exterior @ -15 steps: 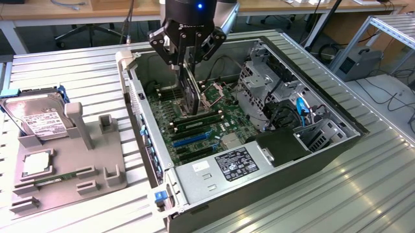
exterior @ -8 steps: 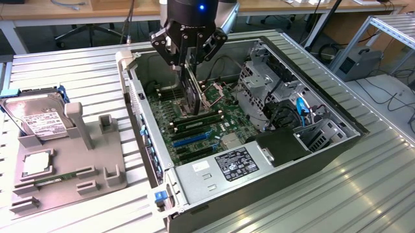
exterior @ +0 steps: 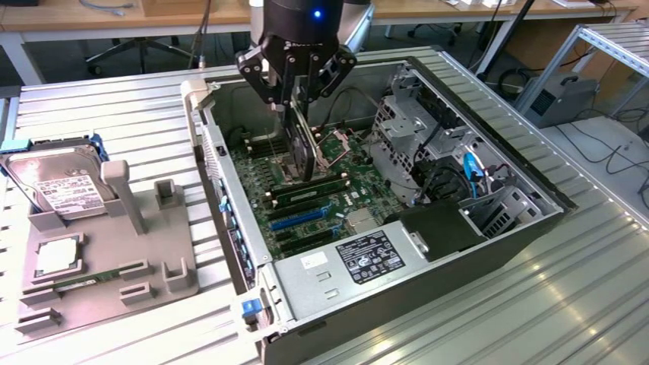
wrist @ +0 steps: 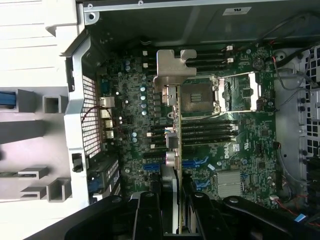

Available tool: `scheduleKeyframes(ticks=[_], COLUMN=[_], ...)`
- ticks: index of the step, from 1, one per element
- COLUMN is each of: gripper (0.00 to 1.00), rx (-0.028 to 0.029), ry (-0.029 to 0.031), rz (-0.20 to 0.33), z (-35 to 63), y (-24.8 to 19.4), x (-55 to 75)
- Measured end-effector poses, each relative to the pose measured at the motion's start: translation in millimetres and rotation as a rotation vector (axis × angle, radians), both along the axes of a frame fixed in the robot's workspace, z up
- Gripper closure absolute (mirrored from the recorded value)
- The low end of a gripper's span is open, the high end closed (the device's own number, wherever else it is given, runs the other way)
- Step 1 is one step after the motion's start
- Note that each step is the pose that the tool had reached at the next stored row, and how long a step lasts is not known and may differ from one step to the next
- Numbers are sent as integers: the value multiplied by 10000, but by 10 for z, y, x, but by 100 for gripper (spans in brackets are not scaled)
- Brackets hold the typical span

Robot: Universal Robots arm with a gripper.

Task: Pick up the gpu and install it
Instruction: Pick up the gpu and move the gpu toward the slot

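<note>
The gpu [exterior: 300, 144] is a thin black card that hangs on edge over the motherboard [exterior: 335, 198] inside the open computer case [exterior: 507, 236]. My gripper [exterior: 299, 103] is shut on its upper edge, one finger on each face. In the wrist view the gpu [wrist: 176, 145] appears edge-on between the black fingers [wrist: 149, 212], and its silvery bracket [wrist: 172, 65] is at the far end. It hangs beside the open CPU socket [wrist: 200, 97] and above the blue slots [wrist: 192, 164]. I cannot tell whether its lower edge touches the board.
A grey parts holder [exterior: 112, 251] left of the case carries a silver hard drive [exterior: 61, 186], a square chip [exterior: 56, 255] and a green memory stick [exterior: 102, 275]. Inside the case, a drive cage [exterior: 416, 144], cables and the power supply [exterior: 355, 262] crowd the exterior view's right.
</note>
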State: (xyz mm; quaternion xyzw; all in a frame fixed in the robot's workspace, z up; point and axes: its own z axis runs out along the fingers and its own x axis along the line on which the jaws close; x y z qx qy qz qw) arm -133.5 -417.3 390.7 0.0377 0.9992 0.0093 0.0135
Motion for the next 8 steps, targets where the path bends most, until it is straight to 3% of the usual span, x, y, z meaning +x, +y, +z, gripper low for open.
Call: scheduleKeyframes(ticks=[8], gripper=[73], rx=[0], ry=[0], rz=[0], z=[-23], y=[0], x=[13])
